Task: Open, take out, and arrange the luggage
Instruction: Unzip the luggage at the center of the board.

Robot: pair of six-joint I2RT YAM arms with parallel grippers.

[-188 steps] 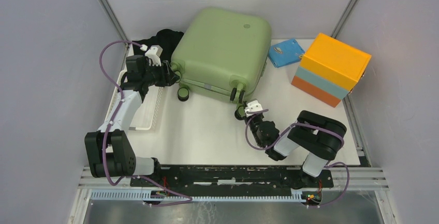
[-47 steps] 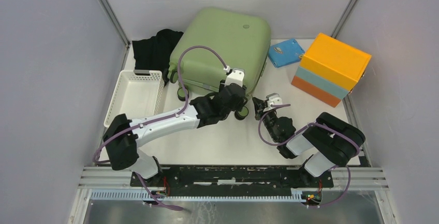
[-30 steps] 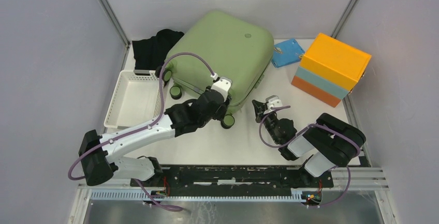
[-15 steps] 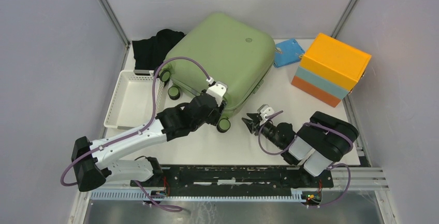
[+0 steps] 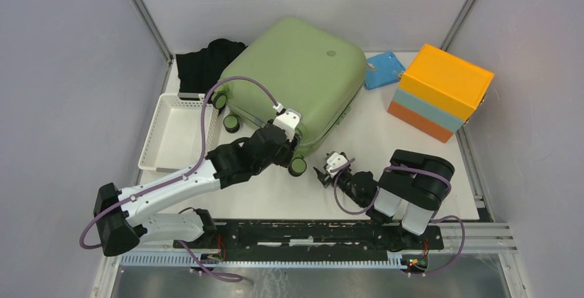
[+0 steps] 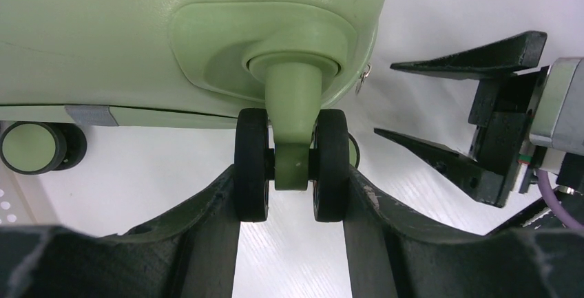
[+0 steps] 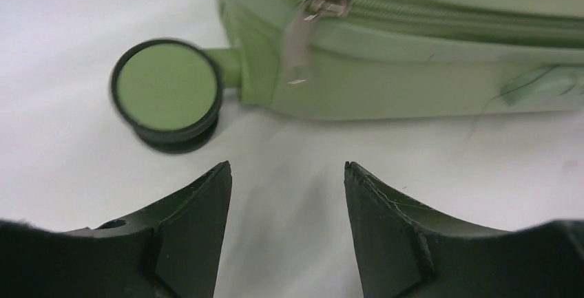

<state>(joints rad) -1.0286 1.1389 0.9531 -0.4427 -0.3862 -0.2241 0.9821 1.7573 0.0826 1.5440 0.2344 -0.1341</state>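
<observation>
Top external view: the sage-green luggage (image 5: 296,71) lies at the back centre of the white desk (image 5: 365,136). The left tool (image 6: 290,177) is clamped on its near twin wheel (image 6: 252,167). The right tool (image 5: 322,173), spread and empty, sits just beside that wheel.

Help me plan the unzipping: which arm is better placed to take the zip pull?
Right. The right end effector is open, empty, and faces the zip pull; the left end effector is clamped on a wheel.
</observation>
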